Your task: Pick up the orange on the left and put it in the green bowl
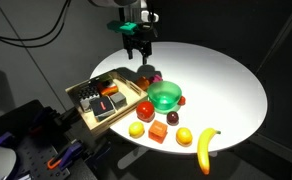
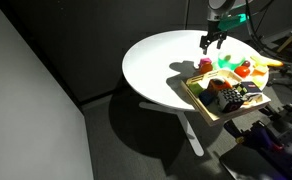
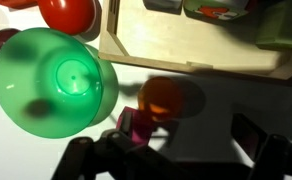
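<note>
The orange (image 3: 164, 97) lies in shadow on the white table, between the green bowl (image 3: 56, 85) and the wooden tray's edge. A small magenta block (image 3: 136, 122) touches its far side. In both exterior views the orange (image 1: 151, 73) (image 2: 203, 66) sits just below my gripper. My gripper (image 3: 186, 142) is open and empty, hovering above the orange with its fingers to either side and a little short of it. The gripper (image 1: 138, 45) (image 2: 212, 40) is well above the table. The green bowl (image 1: 166, 95) (image 2: 229, 62) is empty.
A wooden tray (image 1: 86, 112) (image 3: 186, 55) with several items stands beside the orange. A larger red fruit (image 1: 146, 108) (image 3: 68, 12) lies by the bowl. Another orange fruit (image 1: 173, 118), a yellow fruit, a red block (image 1: 158, 132) and a banana (image 1: 206, 148) lie nearer the table's front edge.
</note>
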Robot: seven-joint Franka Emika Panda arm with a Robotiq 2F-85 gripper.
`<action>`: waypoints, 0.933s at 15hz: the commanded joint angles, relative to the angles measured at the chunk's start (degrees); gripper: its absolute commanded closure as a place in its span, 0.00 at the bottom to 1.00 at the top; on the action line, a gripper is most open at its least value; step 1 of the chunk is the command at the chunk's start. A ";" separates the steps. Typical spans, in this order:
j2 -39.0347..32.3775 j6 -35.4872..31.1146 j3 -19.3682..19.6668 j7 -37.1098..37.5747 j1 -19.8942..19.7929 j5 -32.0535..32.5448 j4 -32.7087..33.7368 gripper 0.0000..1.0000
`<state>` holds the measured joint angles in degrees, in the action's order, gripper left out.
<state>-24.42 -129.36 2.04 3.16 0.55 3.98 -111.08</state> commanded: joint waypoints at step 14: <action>-10.61 -14.61 -0.15 -4.22 -2.29 -0.45 1.09 0.00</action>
<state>-33.65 -143.01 2.44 1.13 -0.68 3.98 -110.93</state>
